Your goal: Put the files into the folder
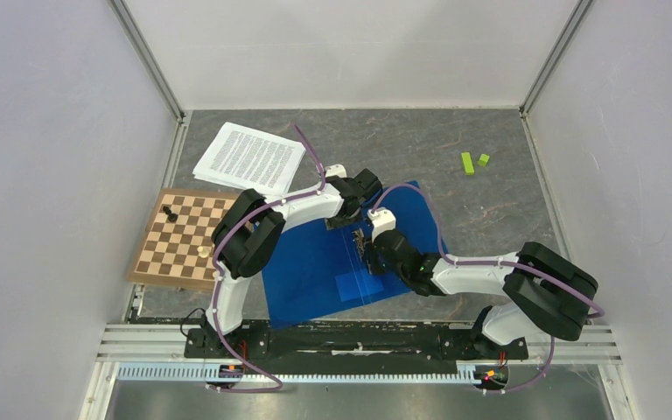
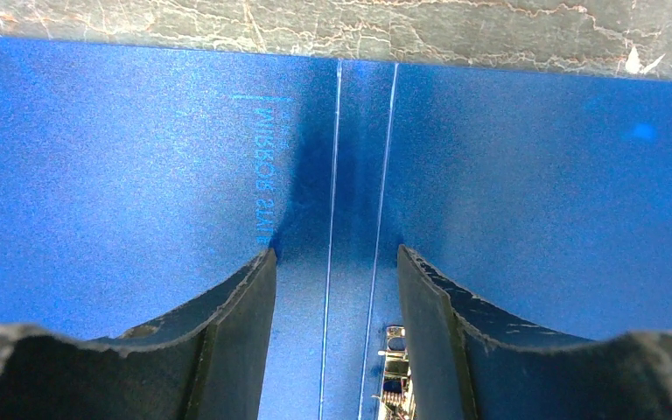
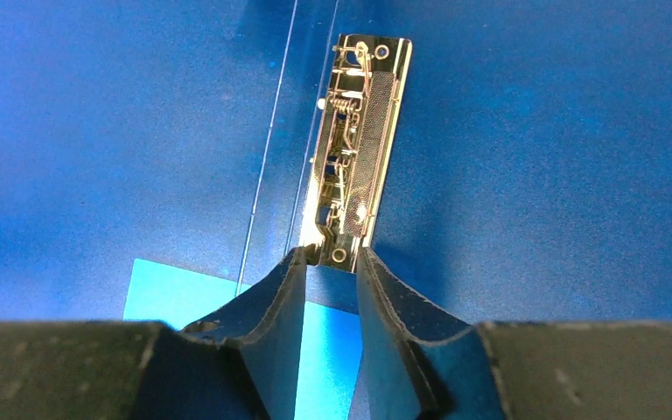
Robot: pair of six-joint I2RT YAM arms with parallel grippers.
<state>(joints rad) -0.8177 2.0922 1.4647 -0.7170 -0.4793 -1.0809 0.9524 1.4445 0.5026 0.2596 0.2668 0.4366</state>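
The task is at an early stage, as I judge it: the folder [image 1: 311,262] lies opened flat on the bench [image 1: 490,219] just ahead of the arm bases, blue inside face up, with its two spine creases running down the middle, but no sheet is in it yet. The files [image 1: 249,157] sit as a slightly fanned stack of printed sheets at the far left of the bench, just beyond the far edge of the chessboard [image 1: 184,245] and apart from the folder. Neither pincer is at them. Both arms are over the folder's middle. The left pincer [image 2: 334,254] stands fairly wide, its fingers straddling the spine creases low over the plastic, with nothing held between them. The right pincer [image 3: 332,255] is narrow, its tips on either side of the near end of the metal clip [image 3: 354,149], which is fixed just beside the spine; whether they pinch that end or only flank it I cannot tell. The step in hand looks like working the clip so that paper can go under it. What remains, then, is nearly everything: fetching the stack from the far left, laying it squarely on the inner face, securing it, and probably closing the cover. Two green blocks [image 1: 468,163] at the far right play no part
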